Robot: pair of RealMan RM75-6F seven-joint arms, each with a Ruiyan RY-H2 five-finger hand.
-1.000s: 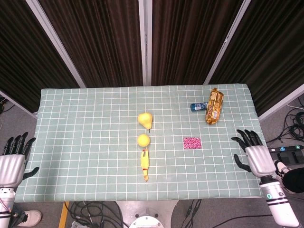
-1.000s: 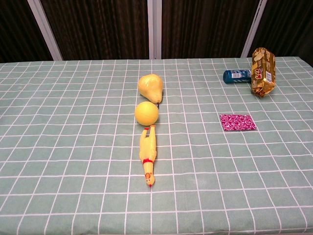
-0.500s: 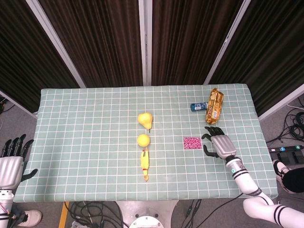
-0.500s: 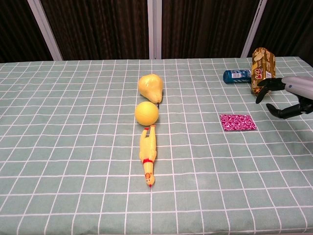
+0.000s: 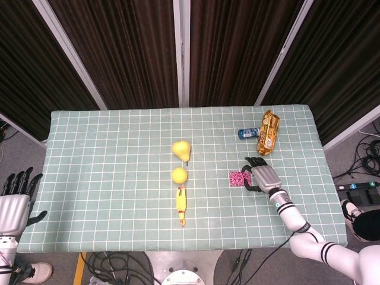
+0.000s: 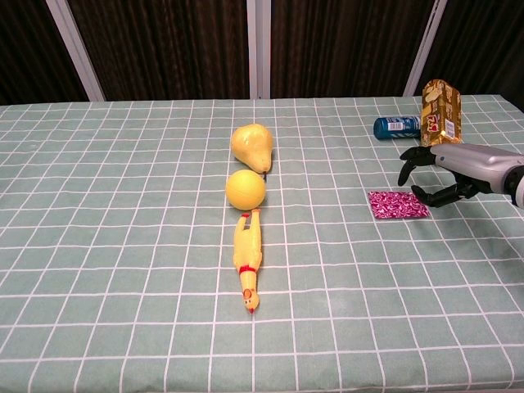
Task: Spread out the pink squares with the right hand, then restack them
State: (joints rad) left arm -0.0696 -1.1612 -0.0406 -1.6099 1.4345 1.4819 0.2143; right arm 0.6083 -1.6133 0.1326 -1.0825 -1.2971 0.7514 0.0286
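The pink squares [image 5: 238, 178] [image 6: 395, 205] lie as one flat stack on the green checked cloth, right of centre. My right hand [image 5: 261, 177] [image 6: 446, 170] hovers at the stack's right edge with its dark fingers spread and curved over that edge, holding nothing. Whether the fingertips touch the stack I cannot tell. My left hand [image 5: 15, 199] stays off the table's left edge, fingers apart and empty, seen only in the head view.
A yellow pear [image 5: 181, 149] [image 6: 250, 146], a yellow ball [image 5: 179, 175] [image 6: 246, 189] and a rubber chicken [image 5: 180, 205] [image 6: 248, 258] line up at the centre. A blue can [image 5: 247, 133] [image 6: 396, 127] and a snack bag [image 5: 268, 132] [image 6: 439, 119] sit at the far right.
My right hand has moved left from the table's right edge to the pink stack's right side. The left hand has barely moved.
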